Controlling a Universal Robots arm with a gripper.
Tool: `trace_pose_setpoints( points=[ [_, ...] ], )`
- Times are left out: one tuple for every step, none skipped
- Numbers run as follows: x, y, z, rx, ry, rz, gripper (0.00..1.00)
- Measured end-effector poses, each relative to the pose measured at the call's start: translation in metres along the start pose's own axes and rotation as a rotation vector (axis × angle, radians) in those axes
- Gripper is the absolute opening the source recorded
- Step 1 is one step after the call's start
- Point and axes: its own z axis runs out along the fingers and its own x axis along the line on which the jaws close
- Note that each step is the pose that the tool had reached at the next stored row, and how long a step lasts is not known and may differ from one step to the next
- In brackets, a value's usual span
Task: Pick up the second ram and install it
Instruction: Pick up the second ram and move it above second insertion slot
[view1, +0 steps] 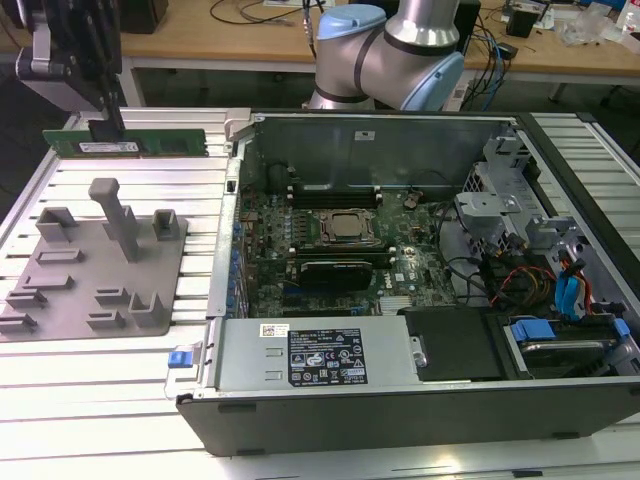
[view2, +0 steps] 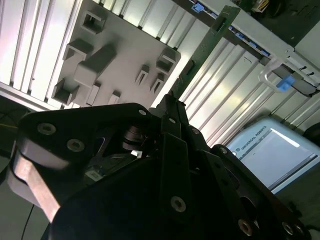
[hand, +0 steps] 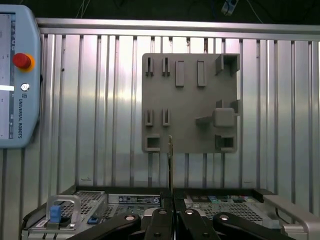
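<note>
One thin strip, the second ram (view1: 140, 142), sits on edge in the gripper's (view1: 105, 125) narrow jaws above the tabletop's (view1: 100, 390) far corner, at the exterior view's left. That orientation likely suits a slot in the open computer case (view1: 400, 410).

The bench (view1: 110, 390) is a silver surface of long parallel ribs. A grey plastic plate (view1: 95, 265) with upright posts and slots lies flat on it toward the exterior view's left. Just beside the plate, toward the exterior view's right, sits an open computer case (view1: 330, 405), its motherboard (view1: 330, 235) exposed
</note>
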Motion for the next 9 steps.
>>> trace_pose_setpoints(
  points=[
    [0.0000,-0.0013,0.0000,0.0000,0.0000,0.000,0.09],
    [0.0001,-0.0029,-0.0001,0.0000,0.0000,0.000,0.09],
    [0.0002,-0.0067,-0.0004,0.0000,0.0000,0.000,0.09],
    [0.0003,-0.0111,-0.0006,0.0000,0.0001,0.000,0.09],
    [0.0004,-0.0148,-0.0007,0.0000,0.0000,0.000,0.09],
    [0.0004,-0.0187,-0.0009,0.0000,0.0000,0.000,0.09],
    [0.0005,-0.0217,-0.0011,0.0001,0.0000,0.000,0.09],
    [0.0006,-0.0271,-0.0014,0.0000,0.0000,0.000,0.09],
    [0.0007,-0.0288,-0.0014,0.0000,0.0000,0.000,0.09]
  ],
)
